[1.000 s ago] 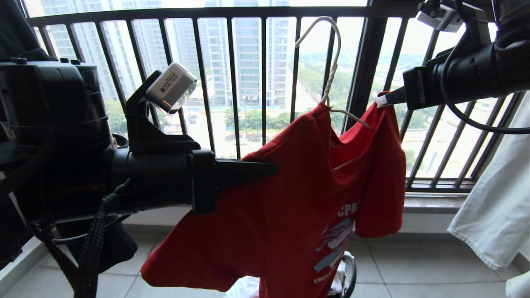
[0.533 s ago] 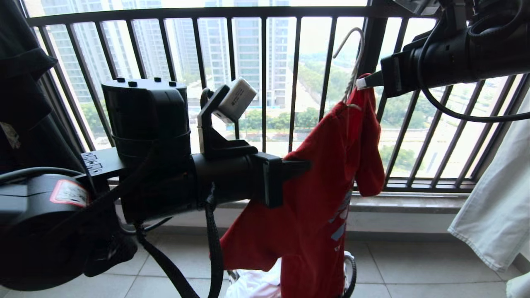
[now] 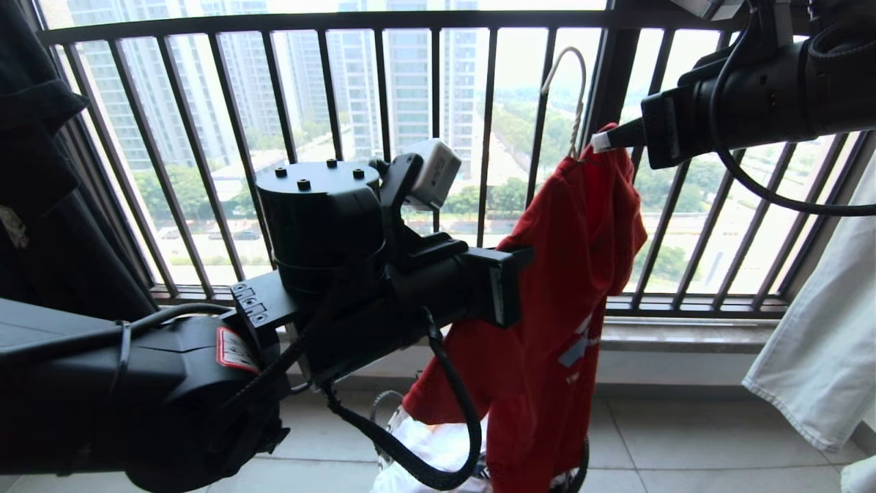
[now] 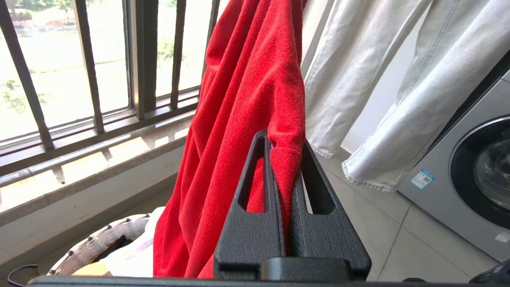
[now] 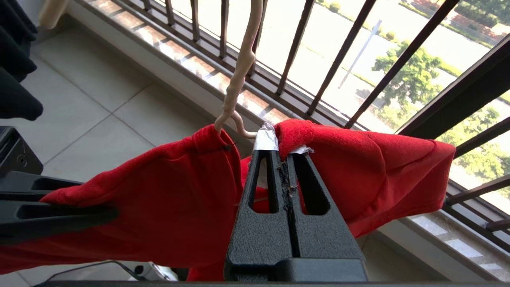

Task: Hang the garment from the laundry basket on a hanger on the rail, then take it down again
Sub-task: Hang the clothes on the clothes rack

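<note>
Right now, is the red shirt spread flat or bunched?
Bunched: the red shirt hangs in narrow folds from the hanger, pinched by both shut grippers.

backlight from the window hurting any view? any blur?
Head view: bright sky behind the railing leaves the left gripper near-silhouette; shirt still reads red. Left wrist view: outdoors washed out, shirt weave sharp. Right wrist view: sunlit street glares, hanger crisp. No motion blur.

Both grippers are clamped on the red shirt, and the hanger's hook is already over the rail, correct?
Not quite. Both the left gripper and right gripper are shut on the red shirt, but the hanger hook hangs free in front of the window bars, on no rail, as the head view shows.
</note>
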`<state>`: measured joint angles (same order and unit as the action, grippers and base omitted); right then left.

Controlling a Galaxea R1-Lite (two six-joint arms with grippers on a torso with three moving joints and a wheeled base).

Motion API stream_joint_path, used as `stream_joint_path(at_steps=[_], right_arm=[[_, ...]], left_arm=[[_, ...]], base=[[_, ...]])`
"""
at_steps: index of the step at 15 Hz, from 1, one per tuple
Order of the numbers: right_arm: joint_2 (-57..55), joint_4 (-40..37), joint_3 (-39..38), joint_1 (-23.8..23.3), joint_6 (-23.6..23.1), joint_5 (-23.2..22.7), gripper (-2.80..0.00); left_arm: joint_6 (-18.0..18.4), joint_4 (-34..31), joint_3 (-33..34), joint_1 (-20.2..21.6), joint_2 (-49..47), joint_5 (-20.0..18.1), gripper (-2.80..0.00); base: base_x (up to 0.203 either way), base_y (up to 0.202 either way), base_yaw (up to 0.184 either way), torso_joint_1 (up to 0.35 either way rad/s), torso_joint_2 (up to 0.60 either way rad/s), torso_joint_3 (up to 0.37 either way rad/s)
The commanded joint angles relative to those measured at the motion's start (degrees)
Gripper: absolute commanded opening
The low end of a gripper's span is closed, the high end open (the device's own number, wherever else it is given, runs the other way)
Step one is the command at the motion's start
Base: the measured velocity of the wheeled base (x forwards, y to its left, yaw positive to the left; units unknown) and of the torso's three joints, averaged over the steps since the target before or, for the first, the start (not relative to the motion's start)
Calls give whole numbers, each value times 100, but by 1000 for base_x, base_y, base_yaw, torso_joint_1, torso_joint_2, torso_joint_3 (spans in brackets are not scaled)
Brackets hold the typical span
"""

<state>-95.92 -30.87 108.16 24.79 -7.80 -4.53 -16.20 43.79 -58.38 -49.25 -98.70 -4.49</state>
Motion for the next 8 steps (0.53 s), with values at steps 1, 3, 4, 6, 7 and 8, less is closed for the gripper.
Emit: stream_joint_path(at_steps=[1,3,4,6,7,8], right_arm=[[150,-4,-50,100,-11,-1,-280],[160,120,-23,241,-170,1,-280],[163,198,-28,321,-295,-5,-280],[198,213,-59,442,-354,-4,-280],[237,213,-117,497,-354,-4,-280],[259,213,-147,518,-355,-3,-280]], left_arm=[[-6,39,2,-15,-128,14,-280],[-14,385,56,-83,-170,34,-280],[-11,659,101,-146,-247,135,-280],[-5,1034,114,-265,-371,416,-280],[23,1270,109,-300,-456,543,-280],[59,1310,106,-304,-474,565,-280]], base=[[0,0,0,0,0,0],[0,0,0,0,0,0],[0,0,0,0,0,0],[0,0,0,0,0,0],[0,0,0,0,0,0],[0,0,0,0,0,0]])
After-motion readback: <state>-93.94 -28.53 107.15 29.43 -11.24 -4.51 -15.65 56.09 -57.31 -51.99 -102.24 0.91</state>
